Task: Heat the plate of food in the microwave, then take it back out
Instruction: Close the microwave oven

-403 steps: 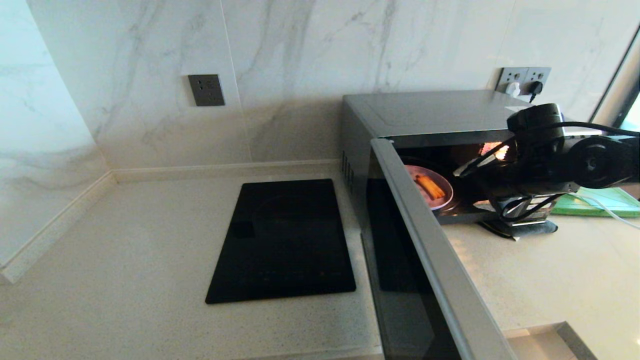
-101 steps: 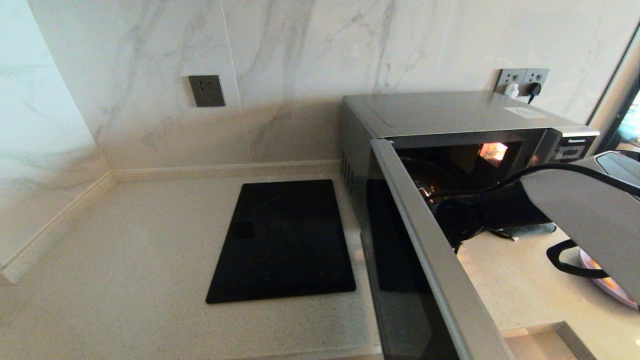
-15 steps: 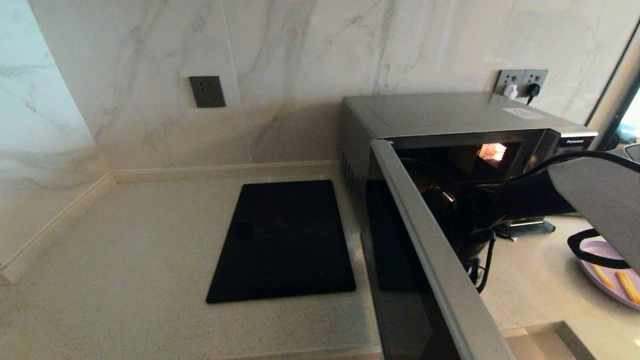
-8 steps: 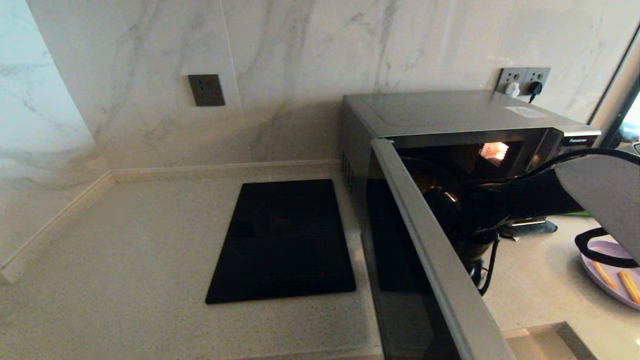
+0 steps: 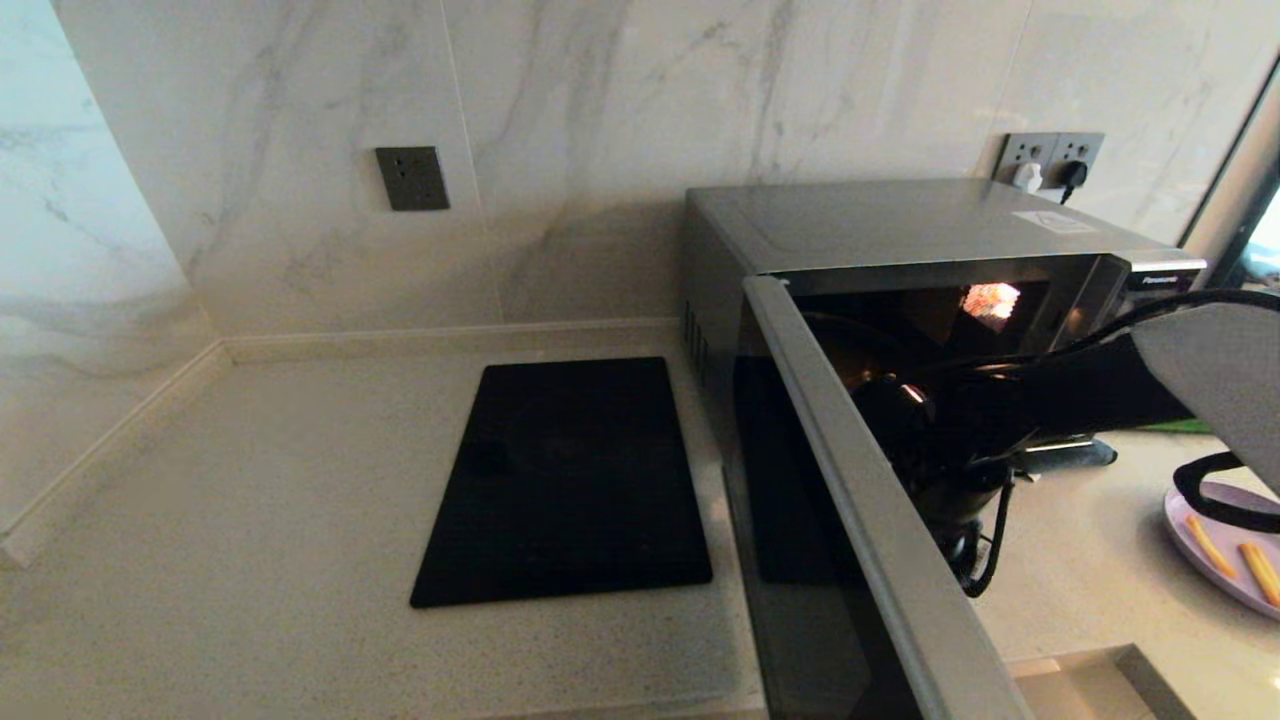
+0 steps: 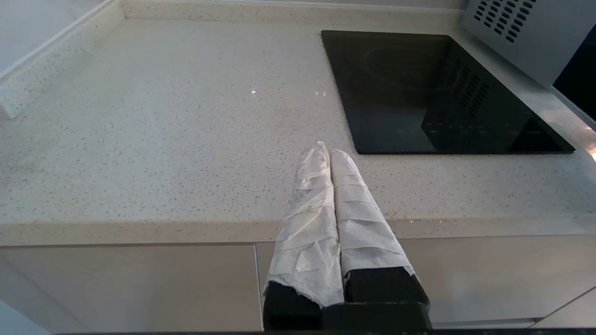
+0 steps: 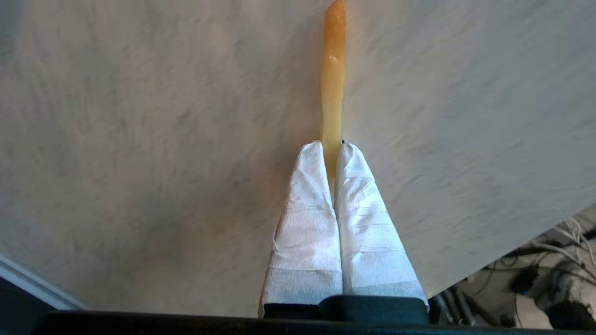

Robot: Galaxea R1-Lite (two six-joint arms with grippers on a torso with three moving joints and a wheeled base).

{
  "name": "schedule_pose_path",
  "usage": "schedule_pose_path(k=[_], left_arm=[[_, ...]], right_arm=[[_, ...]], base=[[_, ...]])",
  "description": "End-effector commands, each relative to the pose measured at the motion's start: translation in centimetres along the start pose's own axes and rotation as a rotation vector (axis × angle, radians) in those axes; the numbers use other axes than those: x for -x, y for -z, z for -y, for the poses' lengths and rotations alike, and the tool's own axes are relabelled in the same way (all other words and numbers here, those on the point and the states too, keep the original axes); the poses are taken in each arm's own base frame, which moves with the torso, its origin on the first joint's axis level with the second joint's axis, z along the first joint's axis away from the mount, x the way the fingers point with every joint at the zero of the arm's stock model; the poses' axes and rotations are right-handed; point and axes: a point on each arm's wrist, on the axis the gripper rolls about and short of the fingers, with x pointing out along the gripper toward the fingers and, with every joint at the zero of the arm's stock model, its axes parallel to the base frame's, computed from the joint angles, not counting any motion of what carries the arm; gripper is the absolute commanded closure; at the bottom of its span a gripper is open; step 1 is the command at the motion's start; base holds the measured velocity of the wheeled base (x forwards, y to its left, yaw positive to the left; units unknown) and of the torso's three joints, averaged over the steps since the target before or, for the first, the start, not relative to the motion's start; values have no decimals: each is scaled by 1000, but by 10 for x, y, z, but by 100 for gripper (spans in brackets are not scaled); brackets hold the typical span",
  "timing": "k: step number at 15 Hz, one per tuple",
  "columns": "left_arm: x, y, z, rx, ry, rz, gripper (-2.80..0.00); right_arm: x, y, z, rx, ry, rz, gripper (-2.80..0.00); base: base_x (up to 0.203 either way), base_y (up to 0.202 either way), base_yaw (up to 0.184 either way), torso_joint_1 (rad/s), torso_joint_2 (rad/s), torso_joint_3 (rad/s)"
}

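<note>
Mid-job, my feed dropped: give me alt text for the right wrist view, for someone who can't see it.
The right gripper, fingers wrapped in white tape, is shut on a single orange fry that sticks out straight beyond the fingertips. Behind it is a speckled beige countertop, blurred; the plate does not show in this view.

Brushed-metal microwave, glossy black glass cooktop, speckled stone counter

A flat black glass cooktop is set into a speckled countertop. A grey wall socket is mounted on the marble wall.
</note>
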Motion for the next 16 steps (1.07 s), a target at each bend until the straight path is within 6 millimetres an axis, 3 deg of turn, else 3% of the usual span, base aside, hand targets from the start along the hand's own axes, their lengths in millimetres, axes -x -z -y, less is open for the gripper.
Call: schedule_pose_path(k=[1, 5, 8, 12, 16], left_arm=[[0, 0, 0, 0, -2, -1, 0], [0, 0, 0, 0, -2, -1, 0], [0, 0, 0, 0, -2, 0, 0], [0, 0, 0, 0, -2, -1, 0], [0, 0, 0, 0, -2, -1, 0]], right_arm=[[19, -9, 6, -28, -36, 30, 0], [38, -26, 18, -47, -56, 90, 0], [62, -48, 39, -44, -81, 155, 0], [79, -102, 84, -102, -78, 304, 0], [69, -155, 135, -194, -29, 373, 0]], base=[[0, 0, 0, 0, 0, 0], [0, 0, 0, 0, 0, 0], [0, 0, 0, 0, 0, 0], [0, 0, 0, 0, 0, 0], [0, 0, 0, 0, 0, 0]])
